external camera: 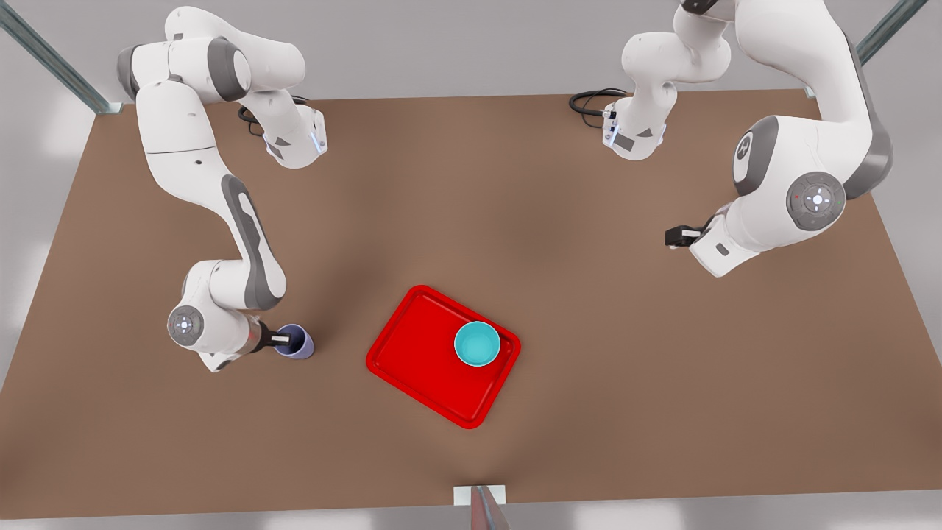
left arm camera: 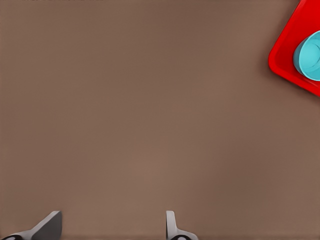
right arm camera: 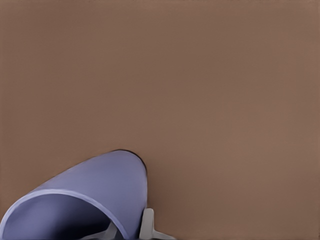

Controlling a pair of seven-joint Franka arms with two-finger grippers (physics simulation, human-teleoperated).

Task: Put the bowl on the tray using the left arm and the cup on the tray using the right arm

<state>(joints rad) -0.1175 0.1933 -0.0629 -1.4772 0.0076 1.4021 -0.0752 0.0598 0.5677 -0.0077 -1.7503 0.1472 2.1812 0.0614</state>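
Front view: the bowl (external camera: 477, 344) sits on the tray (external camera: 412, 353) mid-worktop (external camera: 515, 221), while the cup (external camera: 295, 342) stands on the worktop off the tray's left, right tool (external camera: 282, 340) clamped over its rim. The left tool (external camera: 675, 236) hangs at the front view's right — well apart.

Left wrist: fingers (left arm camera: 50, 226) spread, released over bare worktop.

Right wrist: one finger (right arm camera: 147, 223) against the cup's wall.
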